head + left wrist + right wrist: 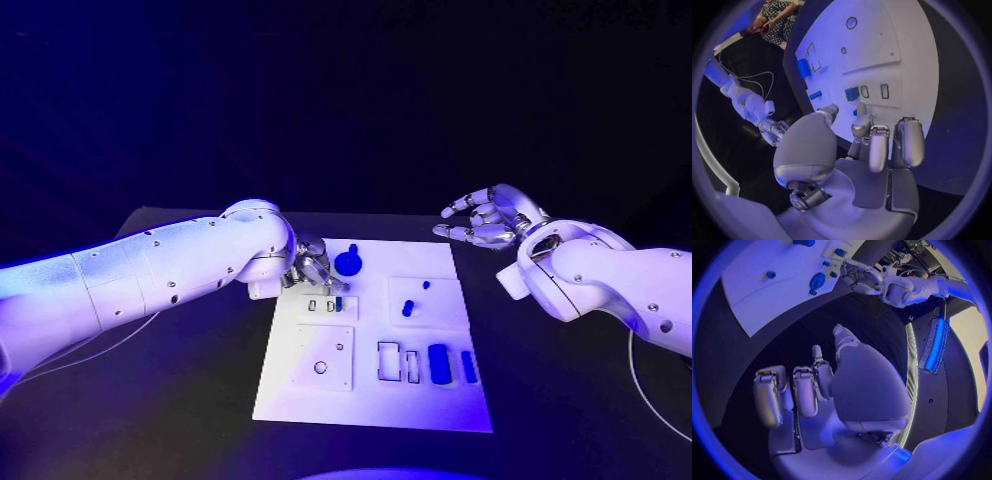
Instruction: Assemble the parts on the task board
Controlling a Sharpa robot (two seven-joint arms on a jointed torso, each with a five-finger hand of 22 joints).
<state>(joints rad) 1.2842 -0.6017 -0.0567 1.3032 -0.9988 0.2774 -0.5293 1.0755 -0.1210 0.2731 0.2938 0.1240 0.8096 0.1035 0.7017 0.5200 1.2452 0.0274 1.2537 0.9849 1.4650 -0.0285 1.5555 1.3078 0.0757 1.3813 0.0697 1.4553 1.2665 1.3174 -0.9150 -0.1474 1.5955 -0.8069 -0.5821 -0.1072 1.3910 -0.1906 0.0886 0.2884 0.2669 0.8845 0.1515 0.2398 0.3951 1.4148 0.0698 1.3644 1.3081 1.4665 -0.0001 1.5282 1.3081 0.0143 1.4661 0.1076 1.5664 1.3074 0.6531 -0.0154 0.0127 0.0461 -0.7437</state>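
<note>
Black table (173, 380): white rectangular task board (368, 400); small blue part (330, 303) just below left hand (312, 268) fingertips, grip indiscernible. Right hand (488, 222) spread, empty, off the board.

**Deep blue-violet light, dark surroundings, fisheye warping at the wrists**

The head view is dim overall: everything beyond the black table (188, 380) falls to near-black, while the white task board (378, 400) and the arm shells catch the coloured light and glow brightly. Glare washes out the near end of the left arm. Small parts on the board look soft. Both wrist views are circles in dark frames with strong edge bending; the board's straight edges curve. A bright blue strip of light (934, 342) glows in the right wrist view
</note>
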